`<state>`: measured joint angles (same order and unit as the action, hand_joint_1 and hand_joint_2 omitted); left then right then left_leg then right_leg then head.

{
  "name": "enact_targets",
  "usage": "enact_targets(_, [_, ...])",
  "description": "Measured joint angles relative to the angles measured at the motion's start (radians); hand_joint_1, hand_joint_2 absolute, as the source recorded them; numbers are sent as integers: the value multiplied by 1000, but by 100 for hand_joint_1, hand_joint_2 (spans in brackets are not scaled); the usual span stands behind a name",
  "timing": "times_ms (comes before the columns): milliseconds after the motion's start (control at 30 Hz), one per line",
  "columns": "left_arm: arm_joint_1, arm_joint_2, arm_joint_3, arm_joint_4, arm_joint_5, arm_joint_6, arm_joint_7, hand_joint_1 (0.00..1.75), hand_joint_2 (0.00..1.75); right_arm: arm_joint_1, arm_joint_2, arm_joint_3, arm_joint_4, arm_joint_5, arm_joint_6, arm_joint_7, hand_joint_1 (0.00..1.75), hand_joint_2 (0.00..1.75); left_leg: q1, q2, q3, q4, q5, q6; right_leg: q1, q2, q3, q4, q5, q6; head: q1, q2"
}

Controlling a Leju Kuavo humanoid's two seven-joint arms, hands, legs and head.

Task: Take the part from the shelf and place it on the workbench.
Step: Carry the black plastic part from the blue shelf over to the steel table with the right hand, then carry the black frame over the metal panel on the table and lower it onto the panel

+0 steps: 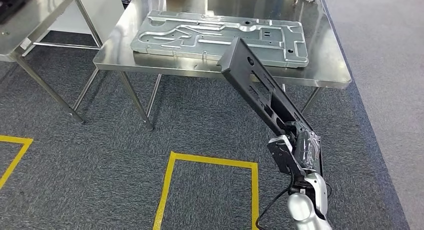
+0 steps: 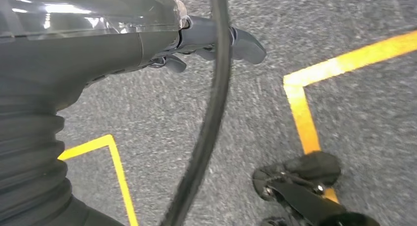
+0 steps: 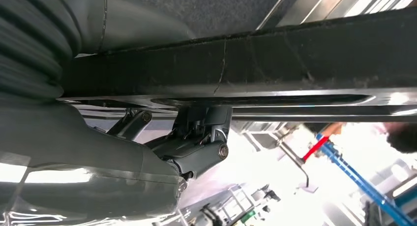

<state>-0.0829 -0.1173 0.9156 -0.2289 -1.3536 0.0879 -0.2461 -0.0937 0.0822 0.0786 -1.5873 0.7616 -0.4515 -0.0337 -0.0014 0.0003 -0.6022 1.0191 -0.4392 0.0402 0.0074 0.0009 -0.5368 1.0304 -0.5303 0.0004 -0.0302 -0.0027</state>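
A: Right hand (image 1: 295,142)?
B: Wrapped around the low end of a long black bracket-like part (image 1: 260,90), fingers (image 3: 196,147) clamped under its flat rail in the right wrist view. Firmly held.

A: Part's position?
B: Off the floor, slanting up and forward from the hand. Far end overlapping the near edge of the steel workbench (image 1: 120,60), right of centre. Touching the edge or hanging just above it: cannot tell.

A: On the workbench already?
B: Large silver stamped metal panel (image 1: 220,37), lying flat, long side parallel to the near edge, reaching close to the right edge. Black part's tip in front of the panel's near rim.

A: Left hand (image 2: 206,42)?
B: Seen in the left wrist view, hanging over grey carpet (image 2: 246,113). Nothing in it. Fingers partly curled, blurred; hand open.

A: Surroundings?
B: Yellow tape lines (image 1: 210,162) marking boxes on the carpet short of the workbench. Second steel table (image 1: 30,35) at the far left, apart from the first. Black cable (image 2: 209,113) crossing the left wrist view.
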Motion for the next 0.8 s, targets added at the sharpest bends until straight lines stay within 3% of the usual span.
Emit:
enact_targets(67, [0, 0, 0, 0, 0, 0, -3, 0, 175, -6, -3, 11, 0, -1, 24, -3, 175, 175, 6, 1, 15, -15, 0, 3, -7, 0, -43, 82, -37, 12, 0, 0])
enact_targets(133, [-2, 0, 0, 0, 0, 0, -4, 0, 175, -9, -7, 31, 0, 3, 48, -4, 175, 175, 8, 2, 23, -16, -8, 5, -18, 0, -122, 205, -76, 23, 0, 0])
enact_targets(167, [-3, 0, 0, 0, 0, 0, -5, 0, 175, -9, -10, 43, 0, 6, 59, -2, 175, 175, 9, 2, 28, -15, -13, 3, -24, 0, -151, 240, -74, 29, 0, 0])
enact_targets(200, [-2, 0, 0, 0, 0, 0, -5, 0, 175, -9, -12, 55, 0, 10, 69, 0, 175, 175, 11, 2, 34, -14, -19, 1, -29, -1, -165, 244, -55, 35, 0, 0])
enact_targets(233, [-1, 0, 0, 0, 0, -1, -5, 0, 175, -10, -13, 68, -1, 12, 77, 2, 175, 175, 14, -2, 41, -11, -26, -4, -35, 0, -158, 207, -15, 41, 0, 0])
enact_targets(300, [-1, 0, 0, 0, 0, -1, -4, 0, 175, -12, -17, 88, -5, 16, 87, 5, 175, 175, 20, -11, 52, -2, -43, -19, -44, 13, -114, 87, 62, 51, 0, 0])
enact_targets(367, [-5, 0, 0, 0, 0, -2, -3, 0, 175, -15, -20, 105, -11, 21, 93, 8, 175, 175, 20, -19, 53, 5, -55, -35, -45, 29, -84, 15, 81, 45, 0, 0])
enact_targets(467, [-5, 0, 0, 0, 0, -3, -2, 0, 175, -18, -23, 120, -20, 26, 94, 12, 175, 175, 24, -24, 57, 1, -60, -53, -39, 28, -76, 4, 69, 19, 0, 0])
enact_targets(533, [-3, -1, 0, 0, 0, -4, -1, 0, 175, -23, -23, 127, -26, 28, 94, 13, 175, 175, 26, -17, 42, 41, -83, -61, -41, 24, -65, -1, 65, 2, -1, 0])
enact_targets(633, [-3, 0, 0, 0, 0, -8, 0, 0, 175, -27, -23, 137, -30, 34, 94, 14, 175, 175, 26, -8, -62, 235, -155, -64, -33, 18, -51, -3, 53, -16, 0, 0])
enact_targets(667, [-2, 0, 0, 0, 0, -10, 1, 0, 175, -27, -23, 139, -31, 37, 94, 16, 175, 175, 26, -8, -95, 283, -161, -64, -29, 17, -45, -2, 49, -19, 0, 0])
enact_targets(700, [0, 0, 0, 0, 0, -11, 2, 0, 175, -27, -23, 141, -31, 42, 94, 19, 175, 175, 25, -8, -111, 296, -147, -62, -26, 17, -40, -2, 44, -20, -1, 0])
enact_targets(733, [1, 0, 0, 0, 0, -12, 3, 0, 175, -28, -24, 141, -31, 47, 94, 23, 175, 175, 25, -8, -108, 270, -115, -58, -24, 18, -32, -2, 39, -20, 0, 0])
enact_targets(800, [2, 0, 0, 0, 0, -14, 4, 0, 175, -34, -27, 142, -30, 63, 95, 37, 175, 175, 21, -8, -62, 144, -33, -45, -20, 18, -16, -2, 27, -18, 0, 0])
